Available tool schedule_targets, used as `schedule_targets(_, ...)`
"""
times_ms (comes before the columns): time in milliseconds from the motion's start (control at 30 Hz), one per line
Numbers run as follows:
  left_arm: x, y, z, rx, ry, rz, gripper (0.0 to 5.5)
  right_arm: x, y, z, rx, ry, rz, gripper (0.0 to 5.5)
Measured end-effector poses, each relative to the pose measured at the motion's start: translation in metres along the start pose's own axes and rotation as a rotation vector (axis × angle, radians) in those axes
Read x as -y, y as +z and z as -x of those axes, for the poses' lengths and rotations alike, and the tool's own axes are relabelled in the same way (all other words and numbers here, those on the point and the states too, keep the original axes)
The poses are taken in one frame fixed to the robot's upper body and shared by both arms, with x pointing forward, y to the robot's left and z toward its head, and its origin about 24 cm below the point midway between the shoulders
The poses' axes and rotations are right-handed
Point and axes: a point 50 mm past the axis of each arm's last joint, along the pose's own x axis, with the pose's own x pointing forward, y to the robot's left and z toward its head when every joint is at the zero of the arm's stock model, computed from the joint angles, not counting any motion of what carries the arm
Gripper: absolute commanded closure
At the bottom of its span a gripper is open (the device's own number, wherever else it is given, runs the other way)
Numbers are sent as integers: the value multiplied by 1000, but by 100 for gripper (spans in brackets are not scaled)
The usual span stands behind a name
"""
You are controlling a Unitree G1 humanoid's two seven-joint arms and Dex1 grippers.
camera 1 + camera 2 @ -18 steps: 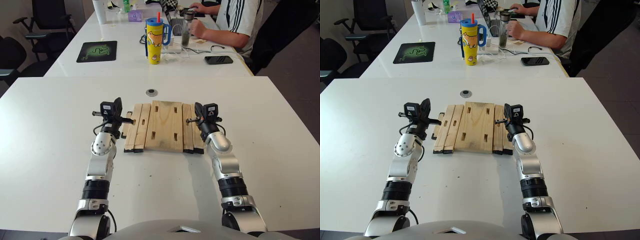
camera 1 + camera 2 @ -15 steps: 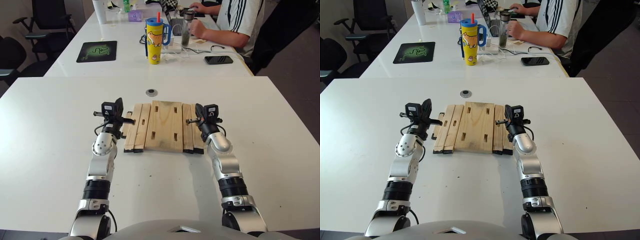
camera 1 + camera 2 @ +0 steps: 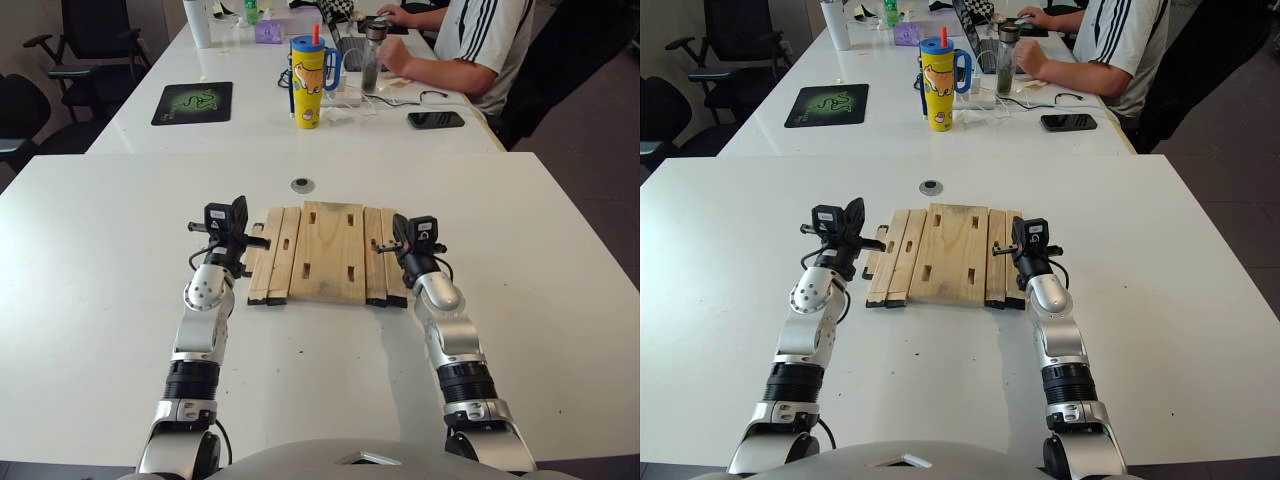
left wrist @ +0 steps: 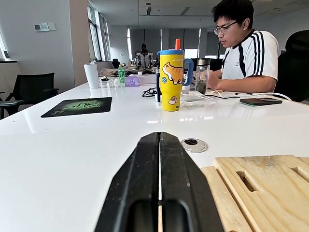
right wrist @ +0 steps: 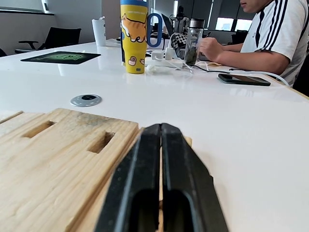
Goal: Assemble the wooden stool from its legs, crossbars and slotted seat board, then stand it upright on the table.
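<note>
Seat board (image 3: 333,250): flat, mid table (image 3: 90,260), slots up, long axis pointing away from robot.
Slats L (image 3: 276,255): 2 pcs against board's L edge, parallel w/ it.
Slats R (image 3: 380,250): same on R edge.
L gripper (image 3: 237,218): fingers pressed together, empty, just beside Slats L.
R gripper (image 3: 401,232): fingers closed tight, empty, over Slats R.
Unclear: legs vs crossbars; short pc by L gripper partly hidden.

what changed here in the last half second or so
The right end effector drew back slightly toward the robot, staying beside the right edge of the pale wooden slotted stool boards lying flat on the table. The left end effector stayed at their left edge. Both are still shut, and the boards have not moved.
</note>
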Motion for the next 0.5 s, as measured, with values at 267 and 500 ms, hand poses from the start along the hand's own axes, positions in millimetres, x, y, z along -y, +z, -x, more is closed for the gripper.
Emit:
schedule_targets(267, -3, -8, 0, -83, 42, 25, 548, 3, 6, -6, 20, -19, 22, 550)
schedule_targets(500, -8, -12, -4, -123, 121, -42, 548, 6, 10, -10, 36, -29, 26, 550)
